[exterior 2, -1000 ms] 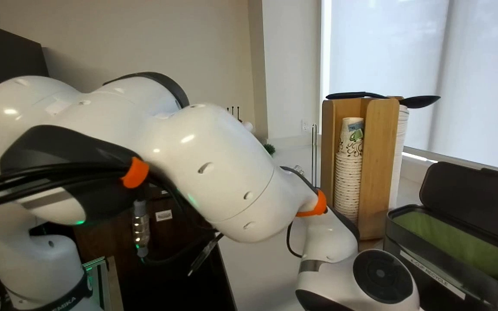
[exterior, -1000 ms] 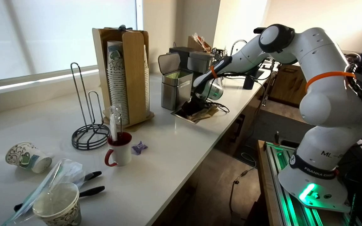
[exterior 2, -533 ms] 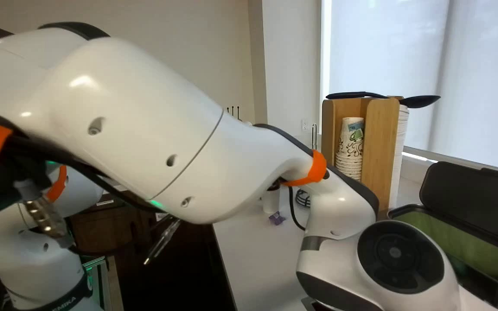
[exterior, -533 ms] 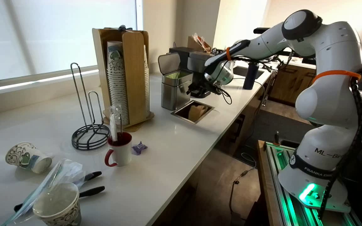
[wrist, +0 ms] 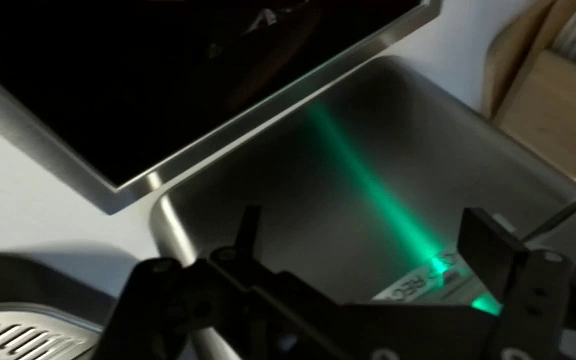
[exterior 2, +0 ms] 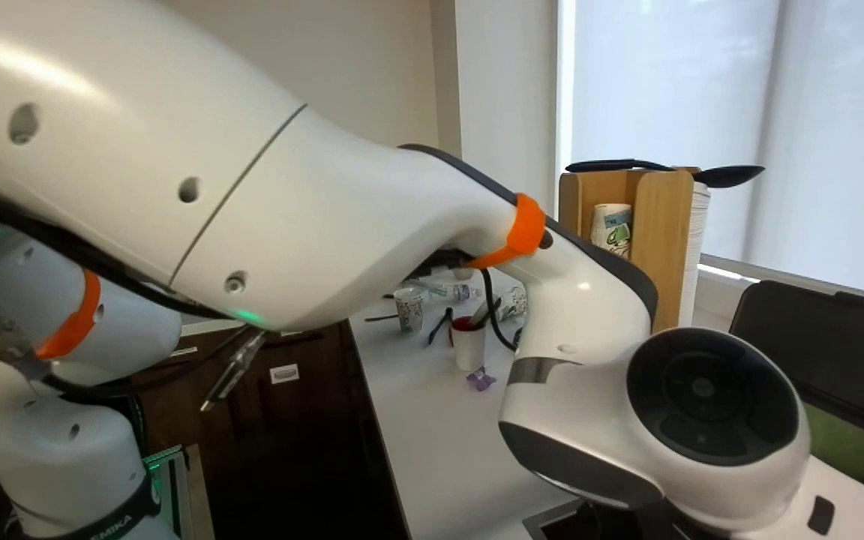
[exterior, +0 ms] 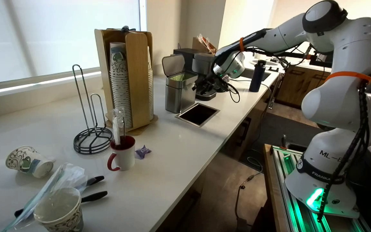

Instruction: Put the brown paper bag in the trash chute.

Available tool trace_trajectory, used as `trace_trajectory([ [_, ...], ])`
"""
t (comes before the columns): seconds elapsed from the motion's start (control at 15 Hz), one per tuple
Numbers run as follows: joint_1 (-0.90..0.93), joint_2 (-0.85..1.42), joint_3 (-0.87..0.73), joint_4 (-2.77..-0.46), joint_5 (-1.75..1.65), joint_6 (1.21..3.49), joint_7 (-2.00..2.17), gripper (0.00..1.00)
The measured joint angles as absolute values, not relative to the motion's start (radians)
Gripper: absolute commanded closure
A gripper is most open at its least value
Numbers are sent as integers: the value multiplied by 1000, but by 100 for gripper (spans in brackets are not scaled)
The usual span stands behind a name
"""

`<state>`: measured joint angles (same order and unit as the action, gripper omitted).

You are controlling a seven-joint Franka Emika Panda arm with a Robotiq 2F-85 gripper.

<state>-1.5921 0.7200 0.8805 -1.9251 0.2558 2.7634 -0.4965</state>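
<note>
The trash chute [exterior: 199,114] is a dark square opening with a metal rim, set in the white counter in an exterior view. Its corner shows in an exterior view [exterior 2: 574,523], partly covered by my arm, and it fills the upper left of the wrist view [wrist: 133,90]. The brown paper bag is out of view; a dim brownish shape and a glint show inside the dark chute, too dark to identify. My gripper [exterior: 205,86] hangs above the counter, behind and above the chute. In the wrist view my gripper [wrist: 368,222] has its fingers wide apart with nothing between them.
A grey metal canister [exterior: 180,91] with its lid up stands beside the chute, below my gripper in the wrist view [wrist: 288,185]. A wooden cup holder [exterior: 136,80], a red-white mug [exterior: 126,158], a wire stand [exterior: 92,140] and a dark bottle [exterior: 257,77] stand on the counter.
The bag lay across the chute's opening under my gripper, then showed inside it, and is now out of sight. My gripper has risen and moved back from the chute.
</note>
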Motion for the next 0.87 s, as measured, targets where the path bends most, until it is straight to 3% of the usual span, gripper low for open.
trace_trajectory([
  [0.53,-1818,675,1231,-2010,428,2470,-599,0],
  [0.87,-1840,566,1375,-2042,481,2455,-567,0],
])
